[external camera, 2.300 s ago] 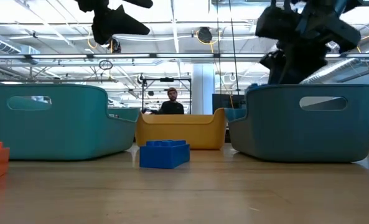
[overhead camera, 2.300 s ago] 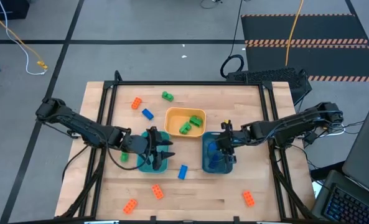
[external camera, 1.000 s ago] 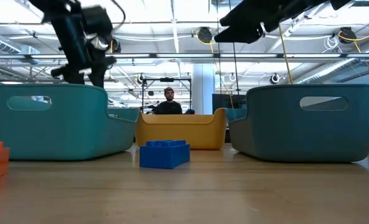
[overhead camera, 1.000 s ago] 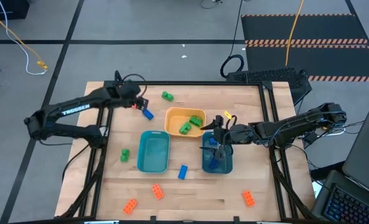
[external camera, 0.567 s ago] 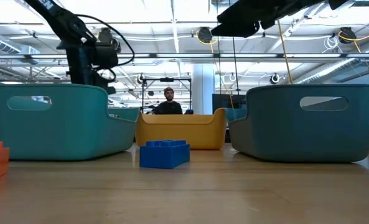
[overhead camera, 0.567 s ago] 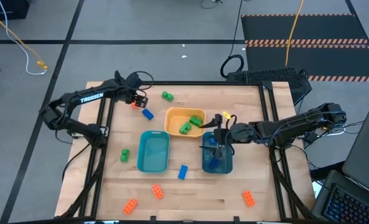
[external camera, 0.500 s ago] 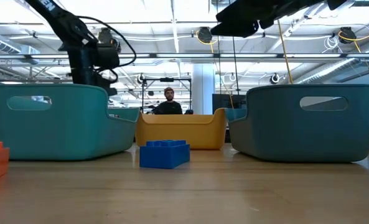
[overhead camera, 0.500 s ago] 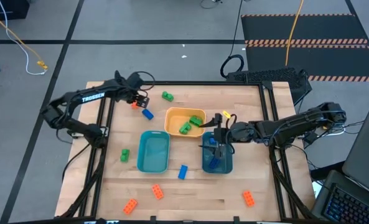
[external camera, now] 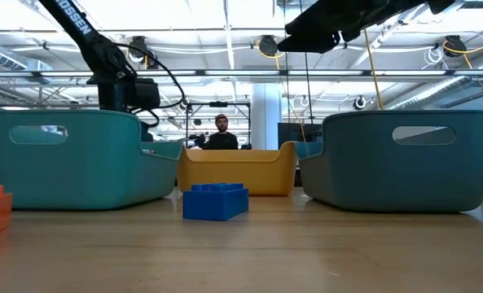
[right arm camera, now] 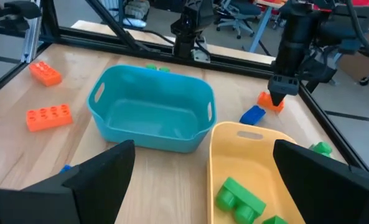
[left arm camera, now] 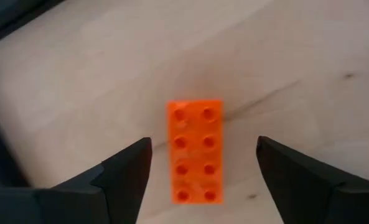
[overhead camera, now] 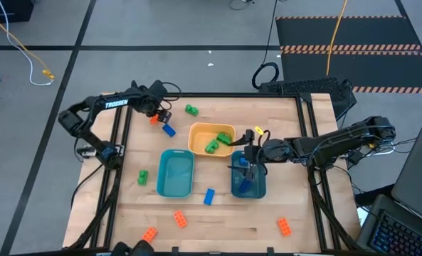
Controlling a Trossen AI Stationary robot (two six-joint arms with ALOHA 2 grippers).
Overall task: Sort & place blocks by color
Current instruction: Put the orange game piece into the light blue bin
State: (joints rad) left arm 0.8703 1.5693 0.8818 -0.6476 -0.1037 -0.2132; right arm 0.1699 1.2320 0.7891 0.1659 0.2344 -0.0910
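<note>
While the left gripper (left arm camera: 200, 163) hovers spread over an orange block (left arm camera: 195, 151) at the table's far left, the block's long axis runs lengthwise between the fingers, studs up. Only the wrist view shows this; from overhead the block (overhead camera: 154, 119) is half hidden. The right gripper (overhead camera: 249, 158), spread, waits above the right teal bin (overhead camera: 248, 188).

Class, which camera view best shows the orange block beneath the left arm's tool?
The left wrist view: the orange block fills the middle, studs up, between the open left tool. The high view shows a speck beside the tool; the right wrist view shows it far off; the low view hides it.
</note>
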